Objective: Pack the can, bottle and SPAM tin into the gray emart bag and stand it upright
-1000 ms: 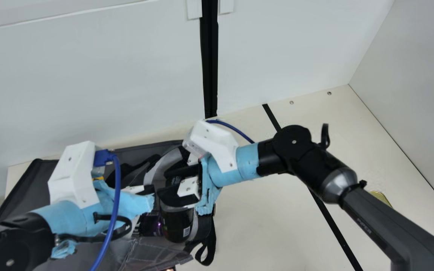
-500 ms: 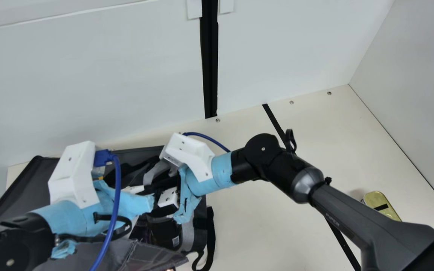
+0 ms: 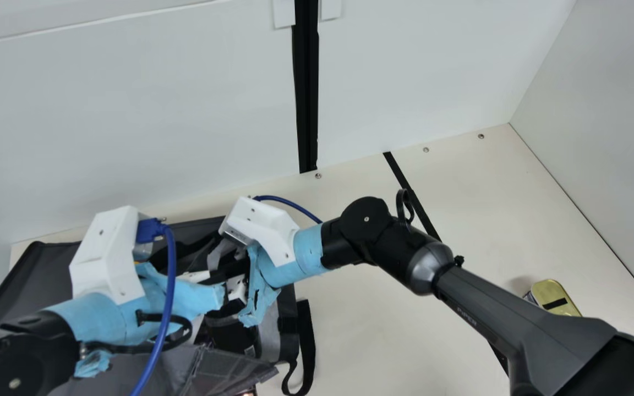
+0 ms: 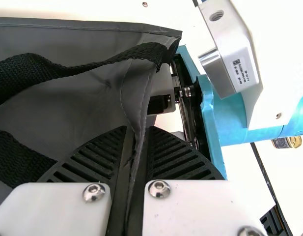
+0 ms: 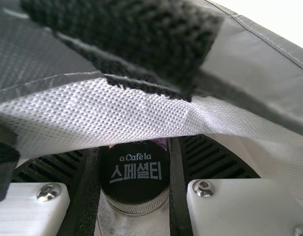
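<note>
The right gripper point(image 3: 235, 288) is clamped on the bottle's black cap point(image 5: 134, 172), inside the gray emart bag point(image 3: 35, 286). The bottle's cap end faces the right wrist camera, its long axis running away, foreshortened. The left gripper point(image 3: 196, 276) pinches the bag's edge. Well apart from both, the SPAM tin point(image 3: 553, 296) shows its gold lid.

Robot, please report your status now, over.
Left gripper shut on gray bag's edge. Right gripper holding bottle by its black cap. SPAM tin on table, outside bag. Possibly in the way: bag fabric close by the cap.
</note>
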Action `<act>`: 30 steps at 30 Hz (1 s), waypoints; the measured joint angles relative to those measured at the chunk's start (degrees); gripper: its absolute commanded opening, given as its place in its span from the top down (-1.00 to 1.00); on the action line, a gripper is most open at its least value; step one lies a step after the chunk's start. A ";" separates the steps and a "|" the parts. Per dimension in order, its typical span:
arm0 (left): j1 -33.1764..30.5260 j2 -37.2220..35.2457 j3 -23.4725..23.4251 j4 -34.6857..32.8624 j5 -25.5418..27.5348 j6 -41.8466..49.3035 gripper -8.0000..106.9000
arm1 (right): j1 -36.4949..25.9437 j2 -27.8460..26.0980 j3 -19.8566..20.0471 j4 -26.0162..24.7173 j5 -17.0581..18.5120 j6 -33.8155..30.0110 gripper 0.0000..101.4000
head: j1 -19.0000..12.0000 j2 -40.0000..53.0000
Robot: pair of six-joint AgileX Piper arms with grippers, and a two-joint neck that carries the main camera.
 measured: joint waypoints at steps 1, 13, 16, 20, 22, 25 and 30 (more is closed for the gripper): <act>0.00 0.00 0.00 0.00 0.00 0.00 1.00 | 0.00 0.00 0.00 -0.07 0.01 0.00 0.28 | 0.00 0.09; 0.00 0.00 0.00 -0.12 0.00 0.00 1.00 | -0.28 -1.00 0.21 -1.14 -0.85 0.27 -0.52 | 0.00 0.00; 0.00 0.00 0.00 -0.25 0.00 0.00 1.00 | -0.65 -1.61 0.70 -1.40 -1.21 0.27 -0.71 | 0.00 0.00; 0.00 0.00 0.00 -0.14 0.01 0.00 1.00 | -1.39 -2.74 1.30 -0.94 0.81 0.13 -0.87 | 0.00 0.00; 0.00 0.00 0.00 -0.14 0.01 0.00 1.00 | -1.99 -3.18 1.91 -1.22 0.76 -0.05 -0.87 | 0.00 0.00; 0.00 0.00 0.00 -0.14 0.01 0.00 1.00 | -2.90 -4.15 2.59 -1.22 1.33 -0.05 -0.87 | 0.00 0.00; 0.00 0.00 0.00 -0.14 0.01 0.00 1.00 | -4.57 -6.14 4.10 -1.42 2.64 -0.34 -0.87 | 0.00 0.00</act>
